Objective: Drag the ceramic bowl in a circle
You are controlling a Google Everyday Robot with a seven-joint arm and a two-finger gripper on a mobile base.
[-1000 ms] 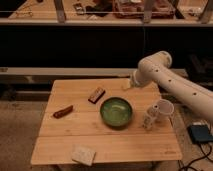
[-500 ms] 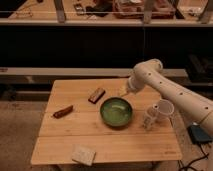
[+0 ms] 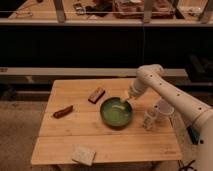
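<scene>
Gripper [image 3: 123, 102] at the far rim of the ceramic bowl [image 3: 115, 117]
Its hold cannot be told; arm [image 3: 172, 96] cut off at right; wooden table [image 3: 125, 144]; dark shelves [image 3: 90, 47] behind

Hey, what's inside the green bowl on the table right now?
The gripper sits at the far right rim of the ceramic bowl, reaching inside. Otherwise only bare green glaze shows. The patch beneath the gripper is covered, so I cannot tell what is there.

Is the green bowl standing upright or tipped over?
Upright: the ceramic bowl sits flat, inside facing up; the gripper is at its far rim.
</scene>
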